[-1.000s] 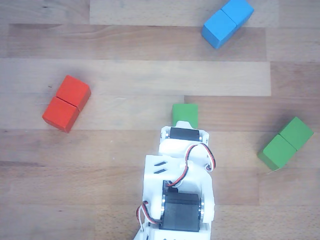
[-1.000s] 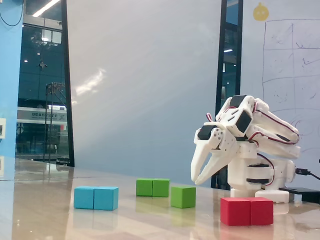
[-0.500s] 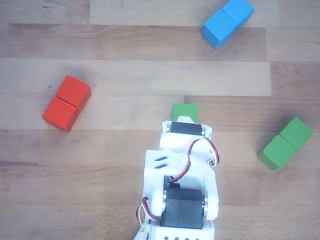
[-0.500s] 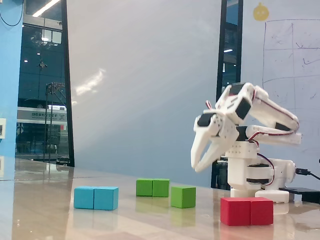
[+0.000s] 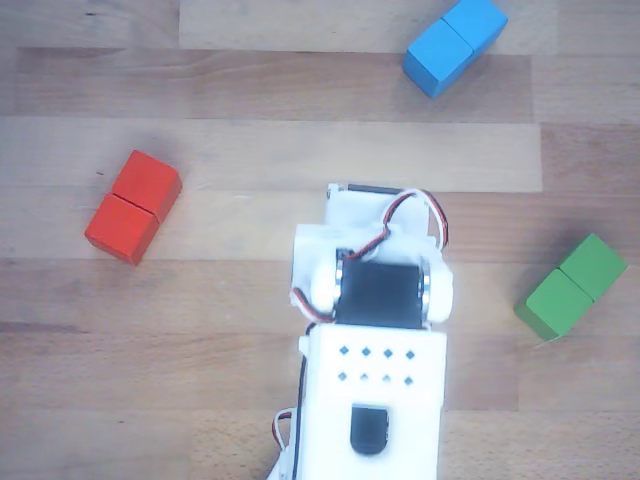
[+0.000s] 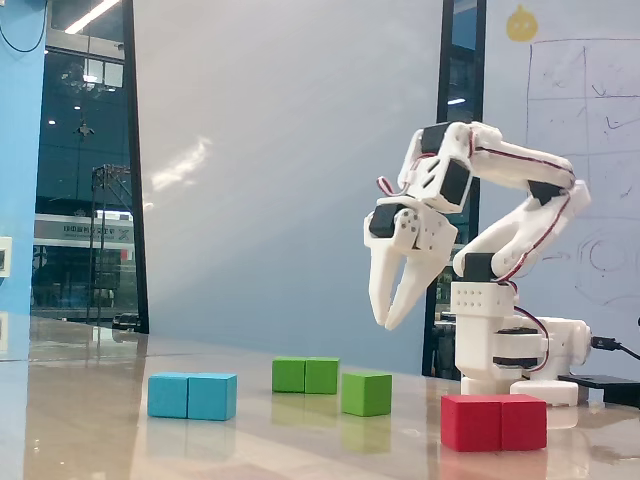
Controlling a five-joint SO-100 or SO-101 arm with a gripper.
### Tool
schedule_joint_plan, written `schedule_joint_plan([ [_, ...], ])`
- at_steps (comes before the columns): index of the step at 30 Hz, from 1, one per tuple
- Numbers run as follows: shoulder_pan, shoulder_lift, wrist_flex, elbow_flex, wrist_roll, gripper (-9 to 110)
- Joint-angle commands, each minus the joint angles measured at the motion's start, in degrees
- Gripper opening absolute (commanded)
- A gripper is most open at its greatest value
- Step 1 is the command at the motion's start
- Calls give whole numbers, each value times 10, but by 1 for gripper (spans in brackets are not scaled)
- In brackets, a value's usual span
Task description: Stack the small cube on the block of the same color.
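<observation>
In the fixed view the small green cube (image 6: 366,393) sits on the table just right of the green two-cube block (image 6: 306,375), with a small gap between them. My gripper (image 6: 386,322) hangs high above the small cube and slightly right of it. It points down, its fingers meet at the tips, and it holds nothing. In the other view the green block (image 5: 572,288) lies at the right. The arm's white body (image 5: 375,330) fills the lower middle and hides the fingers. The small cube does not show there.
A red two-cube block (image 5: 133,207) lies at the left and a blue two-cube block (image 5: 455,45) at the top. In the fixed view the blue block (image 6: 192,396) is at the left, the red block (image 6: 494,422) in front of the arm's base (image 6: 505,350).
</observation>
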Motion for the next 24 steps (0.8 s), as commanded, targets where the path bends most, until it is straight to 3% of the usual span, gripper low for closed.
schedule_joint_plan([
  [1,-2,-68,-4,-79,-2,1],
  [13,-1,-192,-4,-127,-2,19],
  [24,-1,-275,-4,-129,-3,23],
])
